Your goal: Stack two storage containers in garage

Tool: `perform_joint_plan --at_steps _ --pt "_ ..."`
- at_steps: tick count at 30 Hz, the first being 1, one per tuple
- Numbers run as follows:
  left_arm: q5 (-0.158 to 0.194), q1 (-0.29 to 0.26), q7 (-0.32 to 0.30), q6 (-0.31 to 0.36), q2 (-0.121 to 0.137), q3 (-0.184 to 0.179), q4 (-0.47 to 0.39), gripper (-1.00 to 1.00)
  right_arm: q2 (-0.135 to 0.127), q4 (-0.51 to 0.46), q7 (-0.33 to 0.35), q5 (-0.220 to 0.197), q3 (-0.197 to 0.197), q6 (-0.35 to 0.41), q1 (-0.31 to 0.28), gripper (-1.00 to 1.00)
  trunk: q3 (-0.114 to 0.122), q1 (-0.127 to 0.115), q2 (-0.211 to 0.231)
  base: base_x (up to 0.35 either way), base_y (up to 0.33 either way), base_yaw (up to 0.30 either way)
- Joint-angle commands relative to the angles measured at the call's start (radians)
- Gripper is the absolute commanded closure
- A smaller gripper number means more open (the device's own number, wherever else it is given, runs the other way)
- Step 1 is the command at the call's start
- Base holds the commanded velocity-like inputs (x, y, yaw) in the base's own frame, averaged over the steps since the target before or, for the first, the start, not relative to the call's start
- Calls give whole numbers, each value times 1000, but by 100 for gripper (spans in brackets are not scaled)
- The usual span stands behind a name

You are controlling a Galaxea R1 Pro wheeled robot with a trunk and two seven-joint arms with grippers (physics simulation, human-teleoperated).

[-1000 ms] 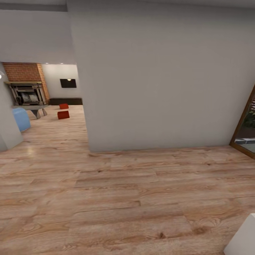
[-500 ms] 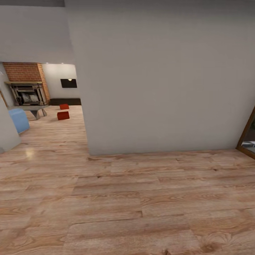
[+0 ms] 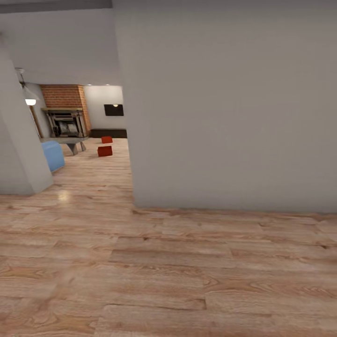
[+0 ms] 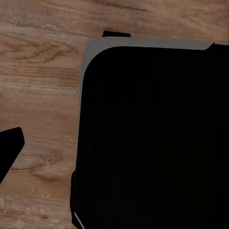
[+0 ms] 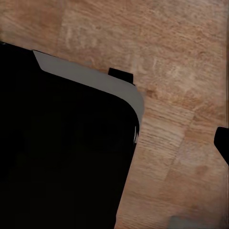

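the wood plank floor [image 3: 154,281] lies under both arms, with the robot's dark base [image 4: 152,138] between the pincers. whether either pincer is spread or pressed together, i cannot tell. ahead stands a grey wall [image 3: 229,107]. since a second ago the whole view has swung, so the doorway sits more centred: the camera turned, not the things. far beyond the pincers, the two storage containers [image 3: 105,150] rest in the living room by the brick fireplace [image 3: 63,105], well apart from the robot. fetching likely comes next.

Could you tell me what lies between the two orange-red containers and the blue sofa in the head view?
In the head view, bare light wood plank floor separates the two storage containers from the blue sofa; the low table stands just behind that stretch.
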Motion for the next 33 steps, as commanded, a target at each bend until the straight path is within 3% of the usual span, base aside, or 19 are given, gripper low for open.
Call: perform_joint_plan --at_steps 1,28,33 --pt "9 0 0 -2 0 0 0 -100 0 2 3 -10 8 -4 -1 -100 -1 1 0 321 0 270" --pt "10 0 0 -2 0 0 0 -100 0 2 3 -12 7 -6 -1 -100 -1 1 0 321 0 269" --pt "10 0 0 -2 0 0 0 -100 0 2 3 -12 7 -6 -1 -100 -1 1 0 321 0 109"
